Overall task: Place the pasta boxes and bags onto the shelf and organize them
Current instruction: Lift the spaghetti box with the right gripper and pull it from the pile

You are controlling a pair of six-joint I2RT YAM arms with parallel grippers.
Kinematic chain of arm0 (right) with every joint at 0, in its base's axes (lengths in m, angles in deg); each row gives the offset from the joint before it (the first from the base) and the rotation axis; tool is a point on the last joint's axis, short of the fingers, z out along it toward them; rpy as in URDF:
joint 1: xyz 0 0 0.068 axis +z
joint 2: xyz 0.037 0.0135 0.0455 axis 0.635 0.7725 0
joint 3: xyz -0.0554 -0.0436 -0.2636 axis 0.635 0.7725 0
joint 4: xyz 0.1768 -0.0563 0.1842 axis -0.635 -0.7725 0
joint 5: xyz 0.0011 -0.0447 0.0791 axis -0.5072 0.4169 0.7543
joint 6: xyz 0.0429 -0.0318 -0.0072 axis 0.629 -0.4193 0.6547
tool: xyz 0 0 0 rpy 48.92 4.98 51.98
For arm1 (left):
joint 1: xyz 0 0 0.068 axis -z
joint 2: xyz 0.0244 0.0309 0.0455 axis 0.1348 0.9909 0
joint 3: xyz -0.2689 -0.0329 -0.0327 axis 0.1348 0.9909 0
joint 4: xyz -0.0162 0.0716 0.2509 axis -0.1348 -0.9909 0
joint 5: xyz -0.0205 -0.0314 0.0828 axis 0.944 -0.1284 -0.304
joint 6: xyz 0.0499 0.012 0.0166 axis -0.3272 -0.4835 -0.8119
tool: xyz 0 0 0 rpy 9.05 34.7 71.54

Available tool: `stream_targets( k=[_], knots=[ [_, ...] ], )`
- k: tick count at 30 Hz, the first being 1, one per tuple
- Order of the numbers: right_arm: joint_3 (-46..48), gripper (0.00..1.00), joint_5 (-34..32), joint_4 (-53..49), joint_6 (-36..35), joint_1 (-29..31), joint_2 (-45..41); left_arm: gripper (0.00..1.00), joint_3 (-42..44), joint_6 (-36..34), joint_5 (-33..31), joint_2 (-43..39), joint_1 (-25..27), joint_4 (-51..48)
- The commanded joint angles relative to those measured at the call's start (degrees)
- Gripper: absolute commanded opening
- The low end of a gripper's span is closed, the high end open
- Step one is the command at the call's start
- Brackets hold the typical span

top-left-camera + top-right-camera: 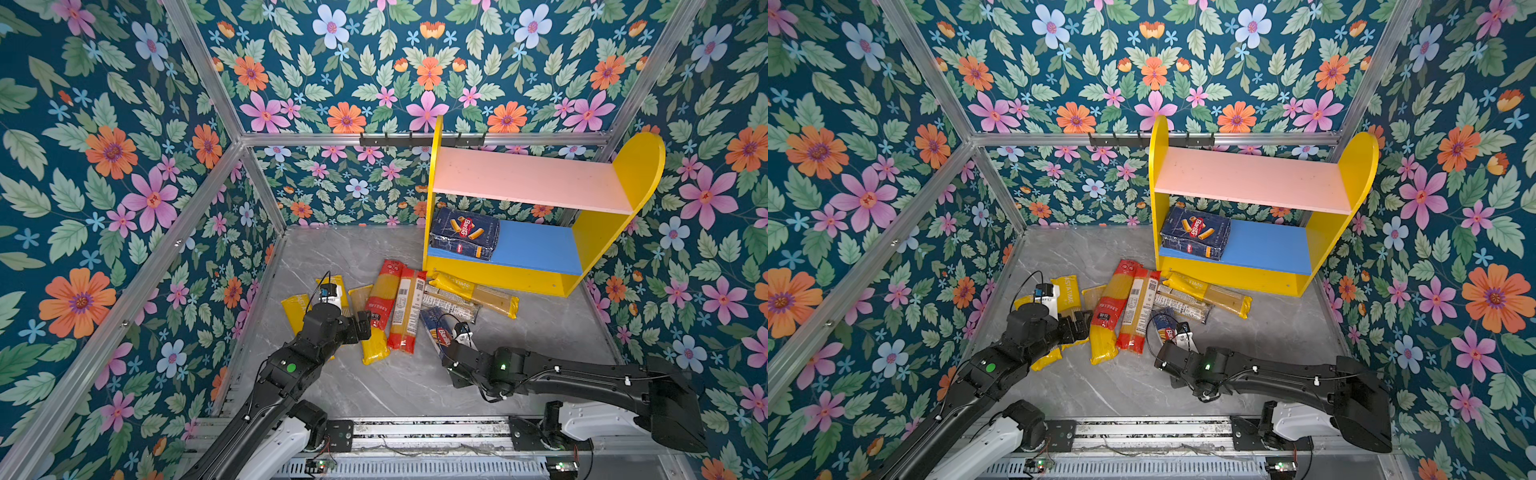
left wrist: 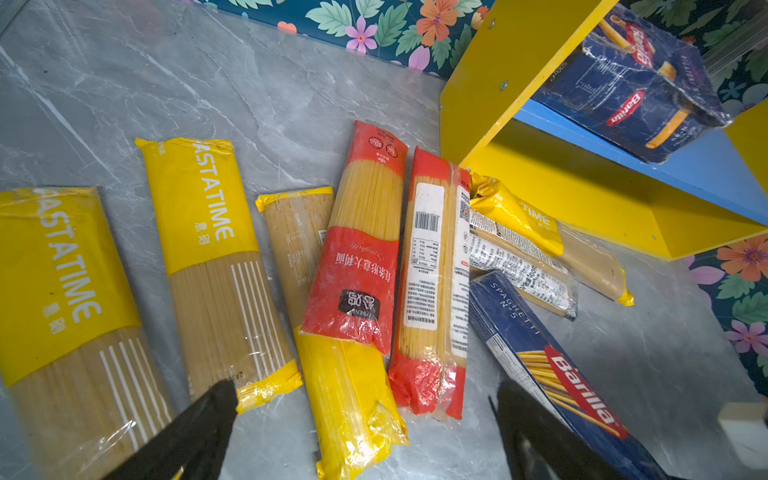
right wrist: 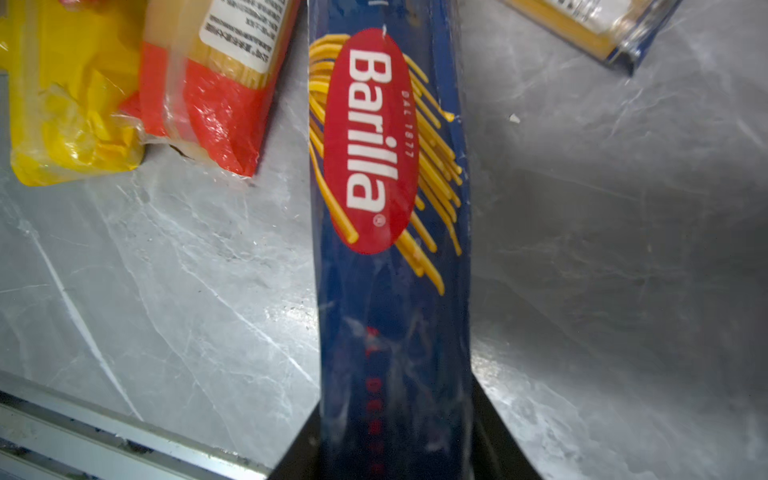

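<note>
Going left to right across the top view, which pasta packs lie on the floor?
Far-left yellow bag, red-fronted bag, red bag showing its label, narrow Barilla box, shelf-side yellow bag.

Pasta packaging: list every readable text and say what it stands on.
"Barilla": narrow box and wide box.
"DAL 1877": narrow box.
"SPAGHETTI N°5": narrow box.
"ASTATIME", first letter out of sight: two yellow bags.
Red bag: Chinese print, too blurred to quote.
White label: too small to read.

A robot test cell in a lab. An aluminium frame (image 1: 415,139) holds floral wallpaper panels (image 1: 104,166) around a marble-look worktop (image 1: 395,386). Robot arms (image 1: 291,374) are bolted to a metal rail (image 1: 428,430).
</note>
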Motion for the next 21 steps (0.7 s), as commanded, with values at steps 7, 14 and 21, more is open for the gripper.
stream_targets(
  k=[7,14,21],
  knots=[
    [5.94,0.37,2.41,10.13,3.98,-0.34,-8.06,1.0,4.54,4.85,5.7,1.18,-0.04,5.3],
    [9.95,0.38,1.36,13.39,3.48,-0.28,-8.52,1.0,5.45,5.62,6.23,1.38,-0.04,6.32],
    [9.85,0.34,3.11,22.89,2.71,-0.32,4.27,1.0,5.98,6.29,6.91,1.32,-0.03,6.34]
  ],
)
